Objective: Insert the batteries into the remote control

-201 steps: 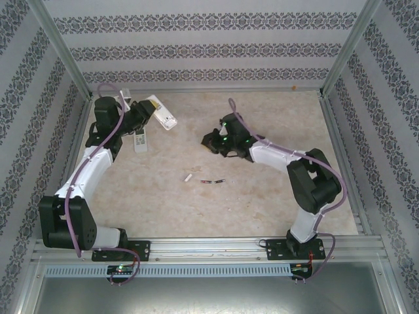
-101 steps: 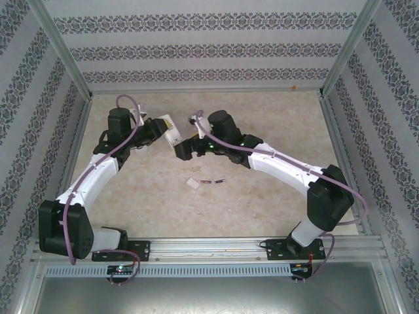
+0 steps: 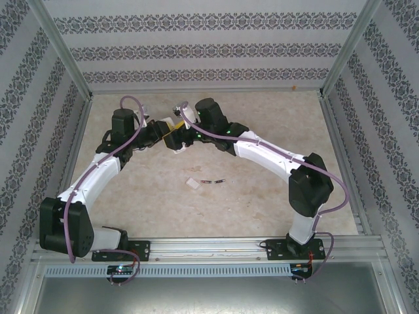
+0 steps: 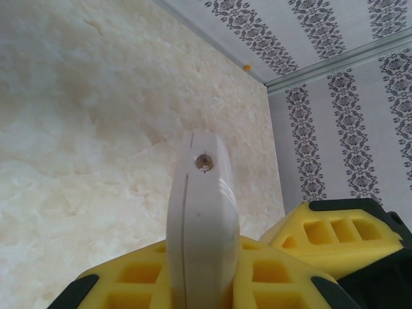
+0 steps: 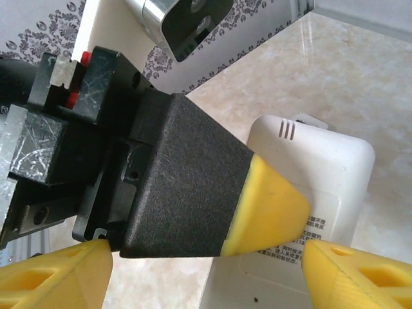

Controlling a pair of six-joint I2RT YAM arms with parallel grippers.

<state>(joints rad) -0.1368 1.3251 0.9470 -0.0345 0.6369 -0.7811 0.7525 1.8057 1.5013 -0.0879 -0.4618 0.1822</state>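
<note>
My left gripper (image 3: pixel 165 132) is shut on the white remote control (image 3: pixel 175 136) and holds it above the table. In the left wrist view the remote control (image 4: pixel 203 212) stands edge-on between my yellow fingers (image 4: pixel 129 277). My right gripper (image 3: pixel 181 138) is open right at the remote. From the right wrist its two yellow fingertips (image 5: pixel 360 277) straddle the left gripper's black and yellow finger (image 5: pixel 193 193) and the remote's white back (image 5: pixel 315 174). The batteries (image 3: pixel 213 181), slim and dark, lie in a short line on the table, apart from both grippers.
A small white piece (image 3: pixel 192 184) lies just left of the batteries. Patterned walls and metal posts (image 3: pixel 62 52) close in the marble-look table (image 3: pixel 275 118) on three sides. A metal rail (image 3: pixel 216 245) runs along the near edge.
The right arm has swung left across the table to the remote and its gripper has opened. The left gripper has carried the remote rightward, toward the middle.
</note>
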